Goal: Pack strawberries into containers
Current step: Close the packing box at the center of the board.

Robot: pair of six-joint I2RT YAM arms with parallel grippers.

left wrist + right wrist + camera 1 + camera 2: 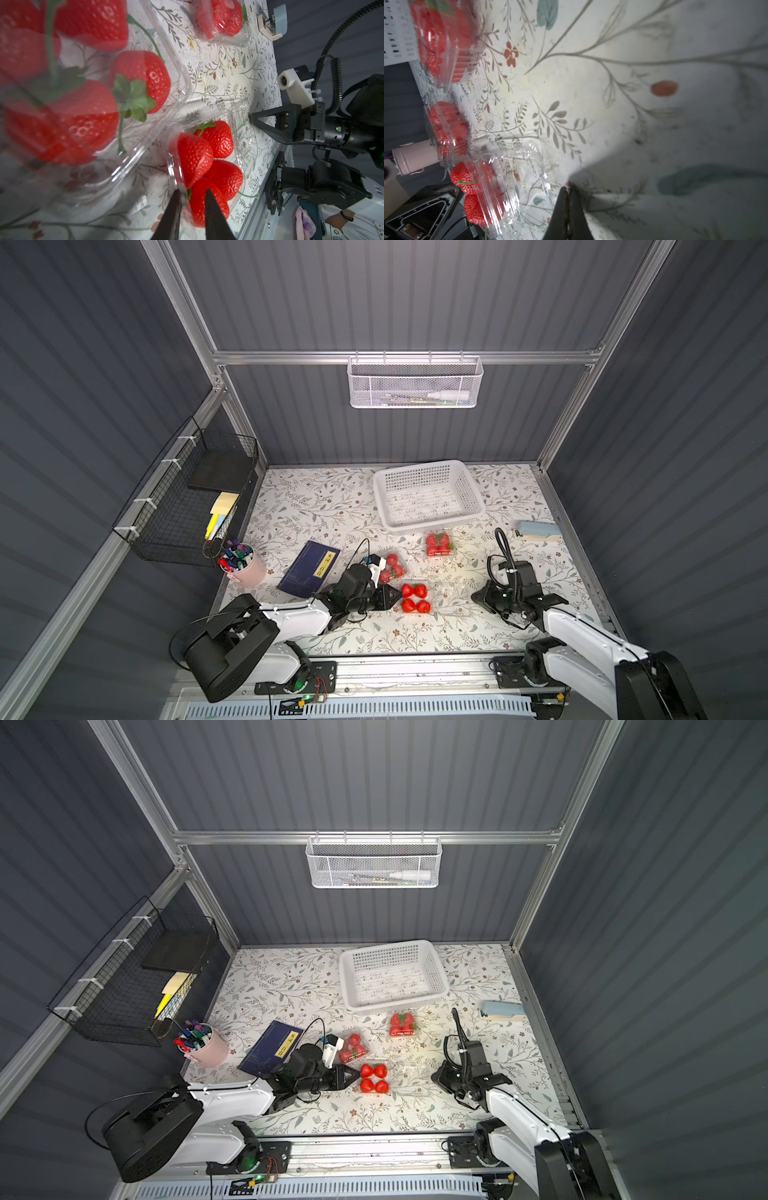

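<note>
Beginning with both top views, four strawberries (414,598) are seen in the open container (433,599), its lid (453,597) laid flat on the table (332,510) toward the right gripper (475,596); two other filled containers (439,545) stand beyond it, near the white basket (419,468). In the left wrist view, the left gripper (192,190) is found astride the container's near wall, jaws a little apart; whether the wall is actually clamped cannot be told. In the right wrist view, the right gripper's jaws are pressed together with nothing seen between them, the tip close beside the lid's free edge. Lid closure is judged the step in hand. It is advised that the base be held steady, the lid's edge be lifted and folded over its hinge, and protruding green stems (248,195) be kept clear of the seam before the latch is pressed.
</note>
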